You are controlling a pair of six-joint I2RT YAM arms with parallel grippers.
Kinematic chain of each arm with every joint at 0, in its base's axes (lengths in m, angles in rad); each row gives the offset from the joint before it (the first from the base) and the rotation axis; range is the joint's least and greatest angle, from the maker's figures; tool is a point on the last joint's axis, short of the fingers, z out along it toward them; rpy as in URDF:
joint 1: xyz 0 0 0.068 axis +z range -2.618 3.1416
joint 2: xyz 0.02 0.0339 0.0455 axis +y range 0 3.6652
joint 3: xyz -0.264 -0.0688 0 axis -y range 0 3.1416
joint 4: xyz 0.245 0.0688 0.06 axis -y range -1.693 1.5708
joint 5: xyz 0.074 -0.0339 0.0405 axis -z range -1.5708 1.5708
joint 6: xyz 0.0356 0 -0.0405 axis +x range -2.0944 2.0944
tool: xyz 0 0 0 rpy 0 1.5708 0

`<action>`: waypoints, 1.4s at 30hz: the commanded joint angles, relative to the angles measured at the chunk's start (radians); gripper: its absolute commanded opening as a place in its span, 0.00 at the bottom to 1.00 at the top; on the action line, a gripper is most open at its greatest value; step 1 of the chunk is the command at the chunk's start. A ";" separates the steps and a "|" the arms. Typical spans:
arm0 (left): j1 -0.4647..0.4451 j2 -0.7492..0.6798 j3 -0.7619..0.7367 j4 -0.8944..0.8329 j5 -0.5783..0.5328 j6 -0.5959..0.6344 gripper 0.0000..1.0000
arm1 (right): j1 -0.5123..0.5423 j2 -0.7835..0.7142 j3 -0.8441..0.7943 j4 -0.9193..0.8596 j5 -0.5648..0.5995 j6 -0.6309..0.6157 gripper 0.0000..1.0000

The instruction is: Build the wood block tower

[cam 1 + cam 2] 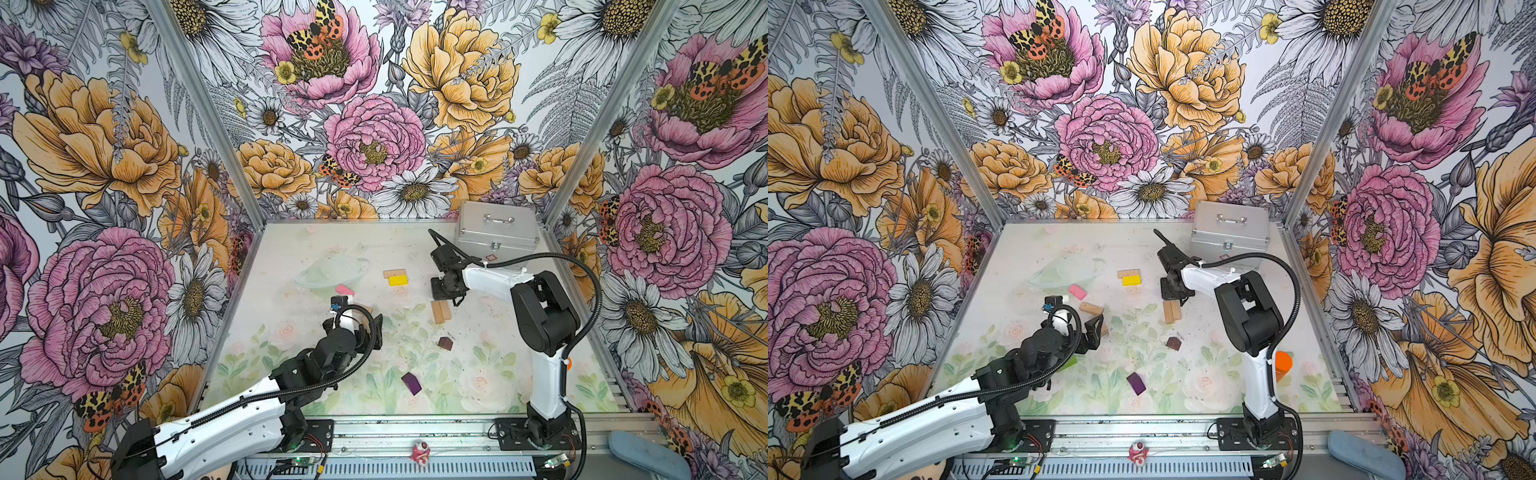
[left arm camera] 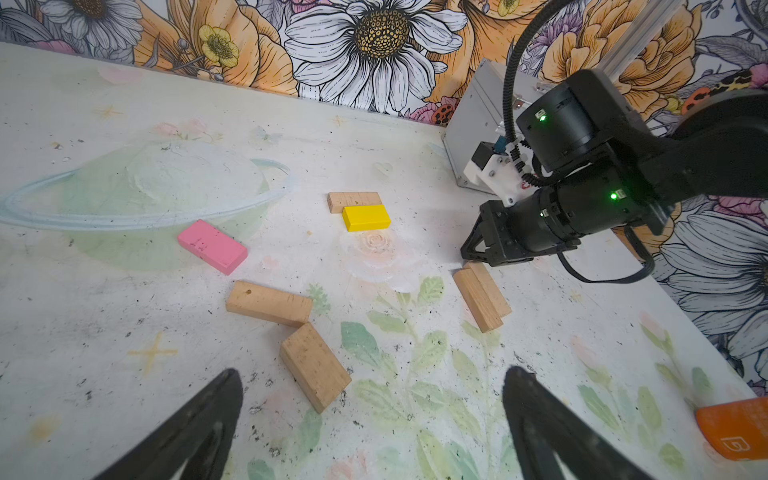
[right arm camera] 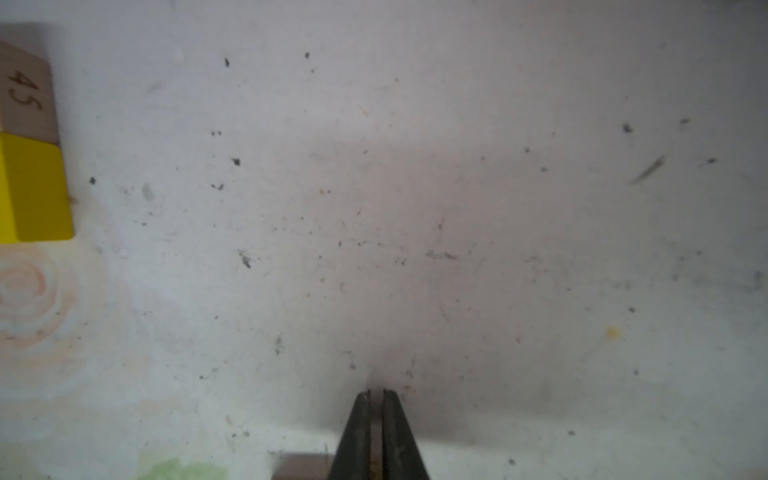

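Floral wallpaper closes in a pale, scuffed tabletop (image 1: 478, 374) where no tower stands yet: the wood blocks lie scattered, none stacked on another as far as the views show. Take the yellow block (image 1: 397, 280) as marker. A plain tan block (image 1: 394, 273) touches its far side, toward the back wall. The pink block (image 1: 345, 289) lies near it on the left arm's side. Nearer the arm bases than the yellow block, on the right arm's side, a tan pair (image 1: 440, 311) lies touching along its lengths. Further that way sits the dark-brown block (image 1: 445, 343), and well apart from the yellow one the purple block (image 1: 411, 383). On the left arm's side, nearer the bases, a drilled tan block (image 2: 269, 303) meets an angled tan block (image 2: 315, 365) at a corner. A lime-green block (image 1: 1068, 363) peeks from under the left arm.

The left gripper (image 2: 376, 374) is spread wide and empty, held well above the table and tilted out toward the blocks. The right gripper (image 3: 376, 392) is pinched together on nothing, its tips at the end of the tan pair that faces the yellow block; whether they touch the wood I cannot tell.

These blocks are likely light, stiff and square-edged, and the painted ones probably smoother. They should slide easily if nudged, so pinch one across its narrow width at mid-length and set it down level
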 commanded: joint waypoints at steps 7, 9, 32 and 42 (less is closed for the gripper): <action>0.010 -0.010 -0.003 0.019 0.024 0.023 0.99 | 0.005 -0.030 -0.037 -0.023 0.006 0.017 0.10; 0.010 -0.010 -0.003 0.021 0.024 0.024 0.99 | 0.006 -0.034 -0.042 -0.021 0.007 0.018 0.10; 0.014 -0.021 0.050 0.000 0.009 0.072 0.99 | -0.001 -0.145 0.031 -0.072 0.060 -0.004 0.67; 0.009 -0.075 0.064 -0.063 0.016 0.054 0.99 | 0.015 -0.254 -0.064 -0.085 0.036 0.046 0.99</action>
